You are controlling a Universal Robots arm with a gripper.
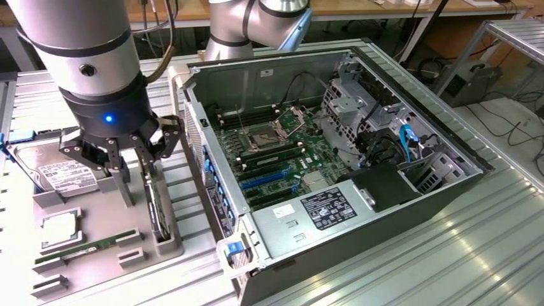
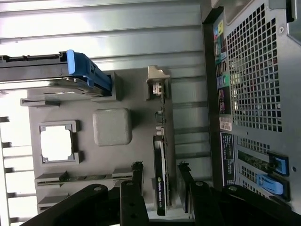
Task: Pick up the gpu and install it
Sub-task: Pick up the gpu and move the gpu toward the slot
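Observation:
The gpu point(image 1: 157, 213) stands on its long edge in a slot of the grey parts tray point(image 1: 102, 210) at the exterior view's left. In the wrist view the gpu point(image 2: 160, 174) is a thin dark card with its pale metal bracket point(image 2: 158, 84) at the far end. My gripper point(image 1: 140, 175) hangs just above the card and is open. In the wrist view my gripper point(image 2: 160, 165) has one black finger on each side of the card, with a gap on both sides. Nothing is held.
The open computer case point(image 1: 340, 159) lies beside the tray, its motherboard and blue slots point(image 1: 264, 182) exposed; its perforated back panel point(image 2: 254, 70) is close by. The tray also holds a hard drive point(image 1: 64, 175) in a blue caddy point(image 2: 87, 73), a processor point(image 2: 56, 143) and a memory stick point(image 1: 81, 250).

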